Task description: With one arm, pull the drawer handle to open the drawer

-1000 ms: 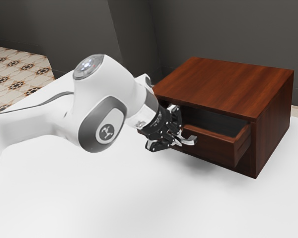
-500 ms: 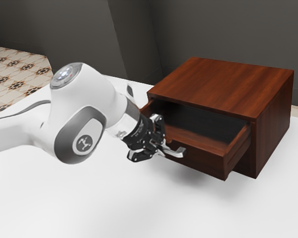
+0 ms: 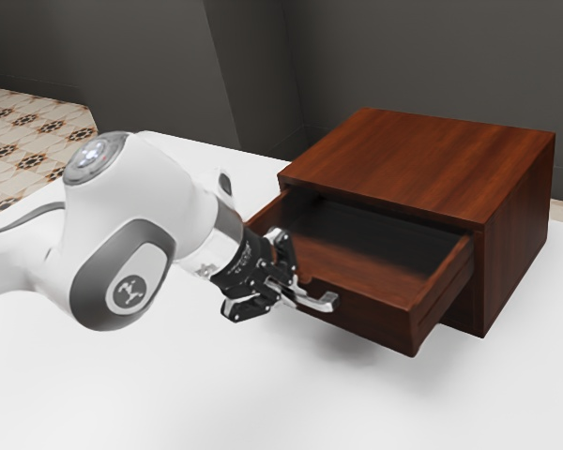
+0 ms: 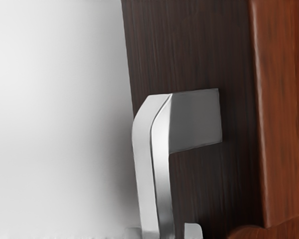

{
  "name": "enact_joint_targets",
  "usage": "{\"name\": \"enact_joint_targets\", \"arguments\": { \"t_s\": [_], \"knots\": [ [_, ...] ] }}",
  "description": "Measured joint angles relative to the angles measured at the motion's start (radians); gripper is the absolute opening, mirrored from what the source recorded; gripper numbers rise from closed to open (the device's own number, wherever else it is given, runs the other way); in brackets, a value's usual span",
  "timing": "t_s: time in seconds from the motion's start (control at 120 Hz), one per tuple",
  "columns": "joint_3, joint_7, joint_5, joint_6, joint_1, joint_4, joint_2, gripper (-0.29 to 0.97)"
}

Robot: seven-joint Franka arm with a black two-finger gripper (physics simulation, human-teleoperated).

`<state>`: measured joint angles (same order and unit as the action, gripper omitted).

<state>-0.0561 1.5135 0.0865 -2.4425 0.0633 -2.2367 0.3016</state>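
A dark wooden cabinet stands on the white table at the exterior view's right. Its drawer is pulled well out toward the arm, with its inside bare. A silver bar handle is fixed to the drawer front. My black gripper is shut on the drawer handle, its fingers closed on the bar from two sides. In the wrist view the silver handle stands close up against the dark drawer front, with white table beside it.
The white tabletop spreads wide in front of and beside the cabinet. A dark wall rises behind it. Patterned floor tiles lie at the exterior view's far left.
The arm has drawn back toward the exterior view's left and lower, taking the handle along. The drawer has slid much farther out of the cabinet.
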Motion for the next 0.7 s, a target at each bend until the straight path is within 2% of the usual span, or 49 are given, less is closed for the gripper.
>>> {"name": "enact_joint_targets", "arguments": {
  "t_s": [0.35, 0.7],
  "knots": [
    [0.001, 0.007, 0.001, 0.002, -0.016, -0.056, 0.065, -0.11],
    [-0.030, 0.012, 0.010, 0.021, -0.025, -0.095, 0.175, 0.18]
  ]
}}
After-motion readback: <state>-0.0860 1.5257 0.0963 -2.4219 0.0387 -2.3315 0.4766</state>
